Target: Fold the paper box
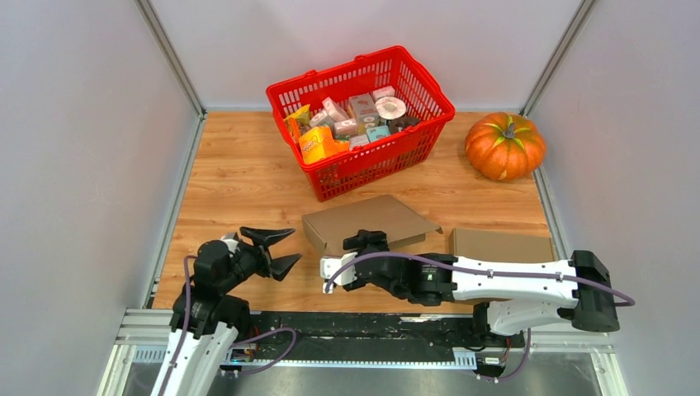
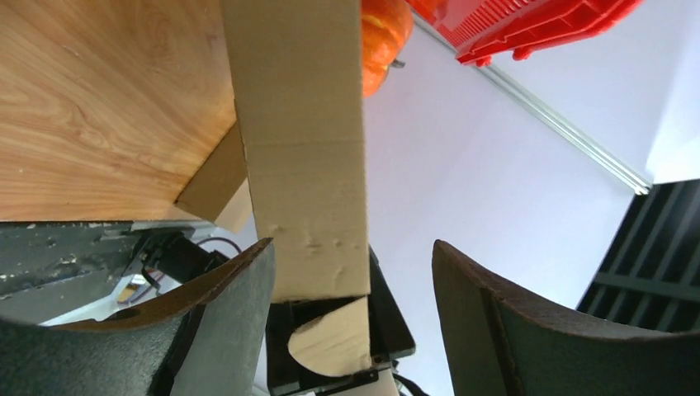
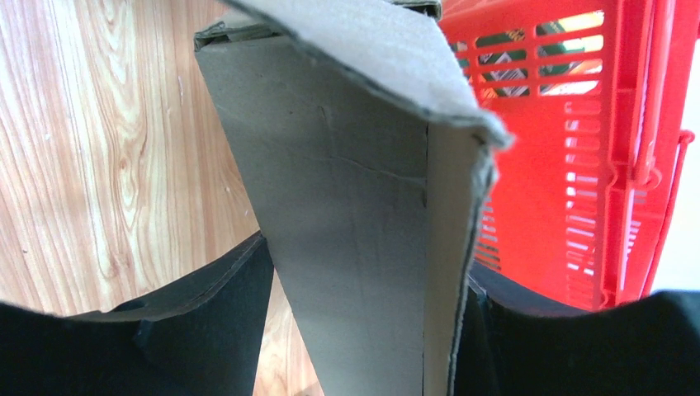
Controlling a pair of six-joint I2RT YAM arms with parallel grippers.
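Note:
The paper box [image 1: 367, 219] is a brown cardboard piece, partly folded, held up over the middle of the wooden table. My right gripper [image 1: 366, 241] holds its near edge. In the right wrist view the cardboard wall [image 3: 355, 190] fills the space between the two black fingers, at my right gripper [image 3: 367, 264]. My left gripper [image 1: 289, 246] is open and empty, just left of the box. In the left wrist view the box's flap [image 2: 305, 148] hangs ahead of the spread jaws of my left gripper [image 2: 353, 247], not touching them.
A red basket [image 1: 429, 82] with several packets stands at the back; it also shows in the right wrist view [image 3: 569, 165]. An orange pumpkin [image 1: 504, 146] sits at the back right. A second flat cardboard piece [image 1: 499, 245] lies under the right arm.

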